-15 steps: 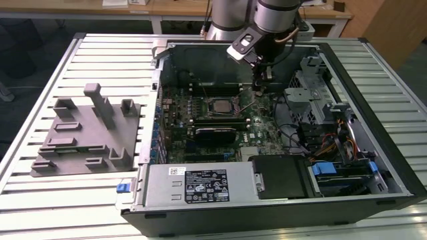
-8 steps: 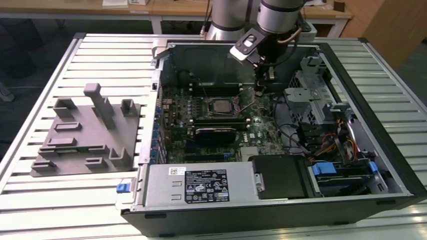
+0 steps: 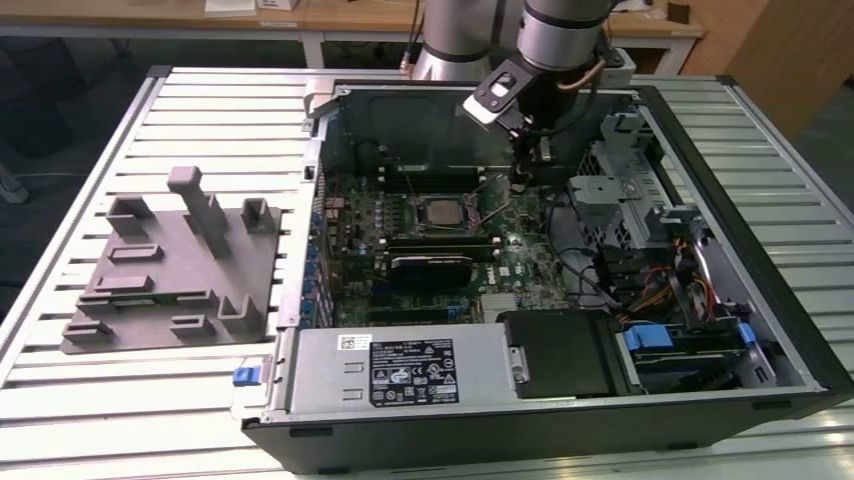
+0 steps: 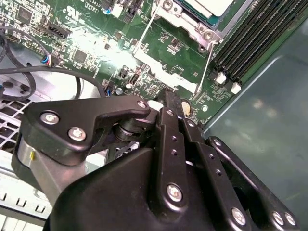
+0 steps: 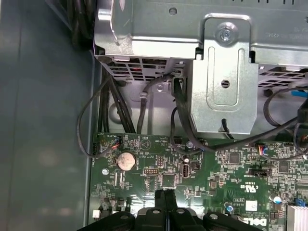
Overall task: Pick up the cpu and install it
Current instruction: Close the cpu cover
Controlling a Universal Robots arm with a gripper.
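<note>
The cpu lies flat in its socket near the middle of the motherboard, inside the open computer case, silver top up. In the second wrist view a corner of it shows beside the metal socket frame. In the exterior view the gripper hangs at about two o'clock from the chip, low over the board. In the first wrist view its fingers are pressed together with no gap and nothing between them. The chip therefore reads as set in place, and the step in hand looks like work on the hardware around the socket, not carrying. Doing that well means keeping the closed tips off the silver lid and moving straight down rather than sideways, since a shove could tilt the chip on its contacts. The memory slots at twelve and six o'clock of the socket and the cables at four o'clock need clearance, and any contact should be light.
</note>
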